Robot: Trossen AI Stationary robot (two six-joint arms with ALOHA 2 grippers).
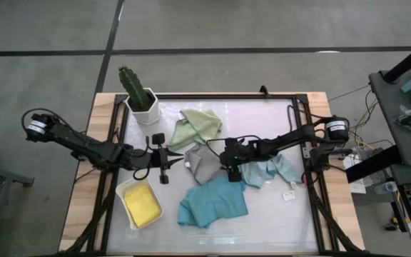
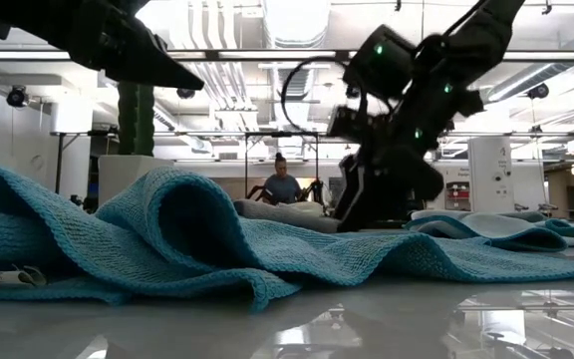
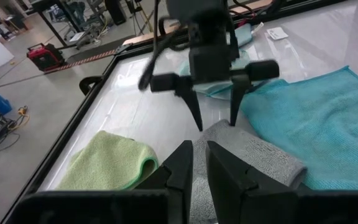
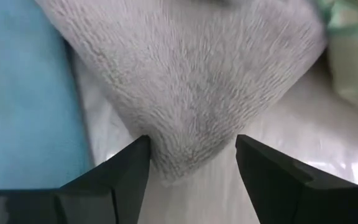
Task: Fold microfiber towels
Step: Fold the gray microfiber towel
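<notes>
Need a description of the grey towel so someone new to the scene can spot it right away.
Start at the white planter with the cactus at the table's back left, then move toward the table's middle. The grey towel lies bunched there, between the left gripper and the open right gripper, whose fingers straddle one of its corners. It is the only grey cloth: its neighbours are the green towel behind and the teal towel in front.
</notes>
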